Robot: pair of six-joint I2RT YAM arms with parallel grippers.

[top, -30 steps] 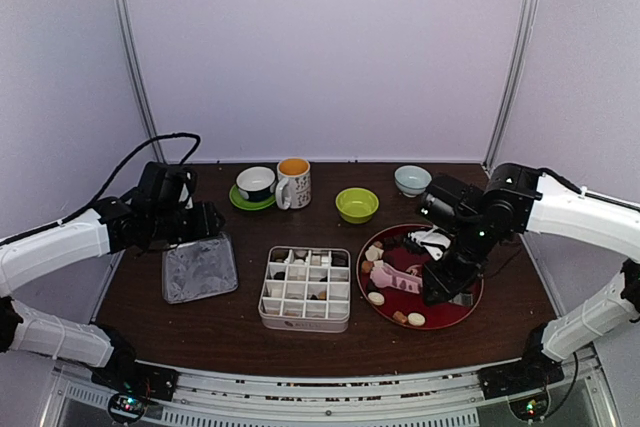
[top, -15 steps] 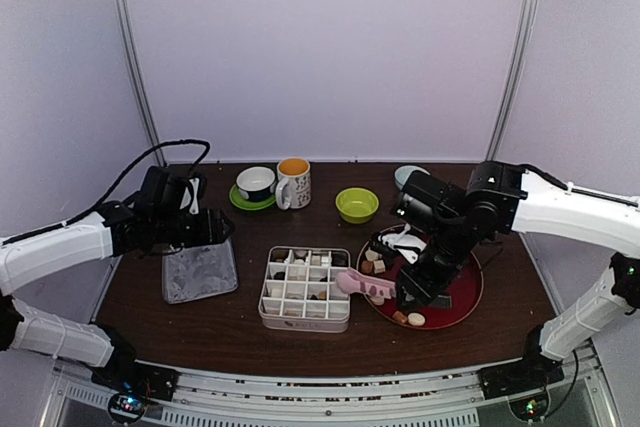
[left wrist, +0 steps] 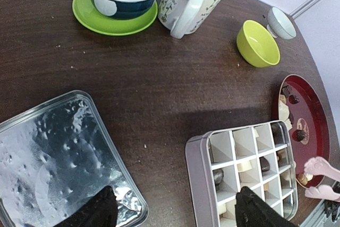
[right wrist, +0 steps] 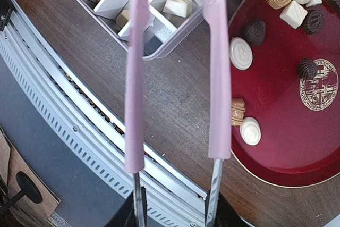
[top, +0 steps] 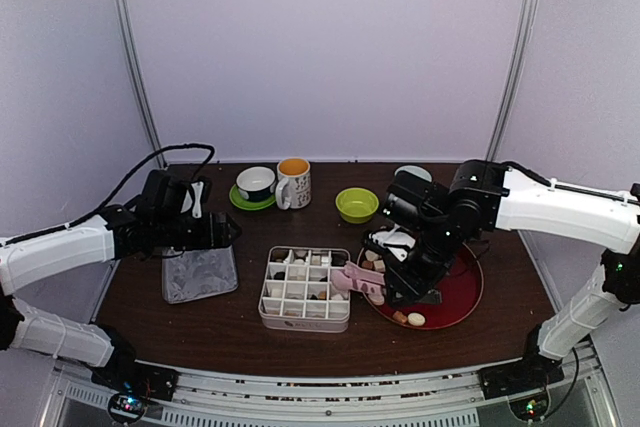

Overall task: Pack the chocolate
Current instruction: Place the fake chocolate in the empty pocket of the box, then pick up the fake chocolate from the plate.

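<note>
Chocolate pieces in white, tan and dark brown lie on the red plate. More sit in cells of the pale divided tin, one white piece near its corner. My right gripper holds the handle end of the pink tongs. The tongs' arms stand apart and reach over the tin's right edge; their tips are out of the wrist view. My left gripper is open with nothing in it. It hangs over bare table between the tin lid and the tin.
At the back stand a cup on a green saucer, a flowered mug, a green bowl and a small pale bowl, partly behind my right arm. The table's front rail runs well in front of the tongs.
My right arm has carried the tongs left from over the red plate to the tin's right edge, and the tongs' arms have spread. My left gripper has opened wider and shifted slightly right.
</note>
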